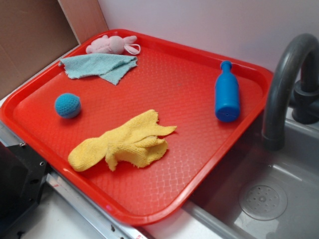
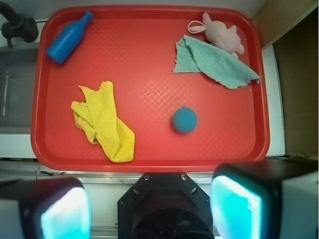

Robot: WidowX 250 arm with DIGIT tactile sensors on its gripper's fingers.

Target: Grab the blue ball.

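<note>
My red tray (image 2: 149, 164) carries a blue ball (image 2: 184, 120), yellow cloth (image 2: 102, 122), teal cloth (image 2: 212, 62), blue bottle (image 2: 69, 38), pink plush bunny (image 2: 223, 34).

Blue ball (image 1: 67, 105): on red tray (image 1: 199, 164), near left rim
Yellow cloth (image 1: 124, 143): crumpled, just right of ball
Blue bottle (image 1: 227, 92): lying far right

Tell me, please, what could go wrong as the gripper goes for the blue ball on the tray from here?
The blue ball is round and lies loose on the smooth red tray, so an off-centre pinch could send it rolling. The gripper sits well back, open, beyond the tray's near rim; a low approach might clip that rim. The blue bottle shares the colour and could be mistaken for it.
</note>
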